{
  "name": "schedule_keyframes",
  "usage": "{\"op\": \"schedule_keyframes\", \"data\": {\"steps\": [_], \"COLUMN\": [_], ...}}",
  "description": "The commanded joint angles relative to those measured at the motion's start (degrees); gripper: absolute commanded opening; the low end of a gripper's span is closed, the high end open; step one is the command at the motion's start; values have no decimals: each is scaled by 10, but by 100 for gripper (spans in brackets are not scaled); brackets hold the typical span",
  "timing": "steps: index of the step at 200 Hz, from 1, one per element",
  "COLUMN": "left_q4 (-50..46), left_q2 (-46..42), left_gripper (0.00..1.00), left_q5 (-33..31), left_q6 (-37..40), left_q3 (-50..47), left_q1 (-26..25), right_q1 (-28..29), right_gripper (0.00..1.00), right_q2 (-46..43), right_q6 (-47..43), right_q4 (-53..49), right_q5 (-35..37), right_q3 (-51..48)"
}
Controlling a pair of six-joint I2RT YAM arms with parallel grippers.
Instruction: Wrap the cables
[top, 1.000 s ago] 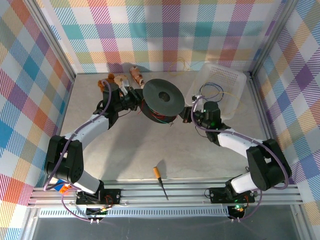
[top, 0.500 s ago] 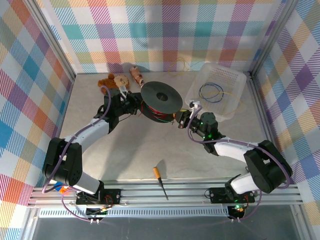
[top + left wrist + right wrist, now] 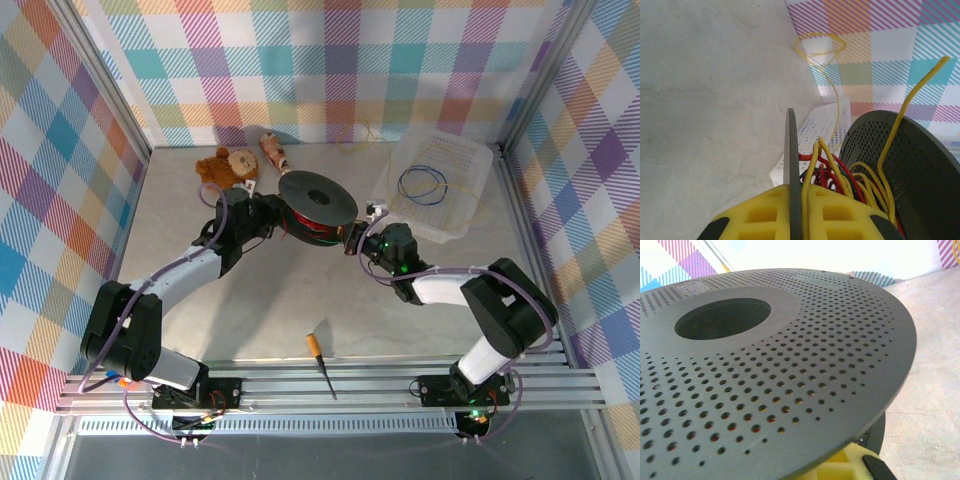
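The left hand (image 3: 792,200) is closed on the thin edge of one flange of the spool (image 3: 318,192); the flange stands between its yellow pads (image 3: 760,212). The right hand (image 3: 358,238) is closed too, at the near right side of the spool and under the upper flange. I cannot tell if it pinches anything.

The cables (image 3: 813,165) are mostly on the spool core, yellow among red ones. One loose cable (image 3: 837,100) runs away from the spool to a curl at the foot of the far wall. A further loop (image 3: 422,183) lies in the basket (image 3: 478,165) at the right.

I think the step is to turn the spool and draw in the loose cable. For this the grip on the flange should be firm and the turn slow and even. The wire needs light tension, so that it lands between the flanges and not over the rim.
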Motion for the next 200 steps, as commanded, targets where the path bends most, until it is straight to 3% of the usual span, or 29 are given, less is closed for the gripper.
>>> {"op": "schedule_keyframes", "data": {"steps": [1,54,93,116,135,200], "left_q4": [151,175,168,162,162,152], "left_q2": [-25,-3,-9,-17,-23,-24], "left_gripper": [0,0,0,0,0,0], "left_q5": [-51,-45,-57,-59,-56,-39], "left_q6": [-46,-60,-56,-56,-59,-55], "left_q3": [17,18,15,6,-1,1], "left_q1": [-29,-47,-44,-31,-21,6], "right_q1": [45,44,45,45,45,45], "right_gripper": [0,0,0,12,16,35], "right_q2": [31,64,53,19,-3,-110], "right_q6": [47,67,56,37,19,-14], "right_q4": [32,45,-25,-165,-278,-327], "right_q5": [-142,-164,-131,-52,13,20], "right_q3": [32,48,44,39,35,-19]}}
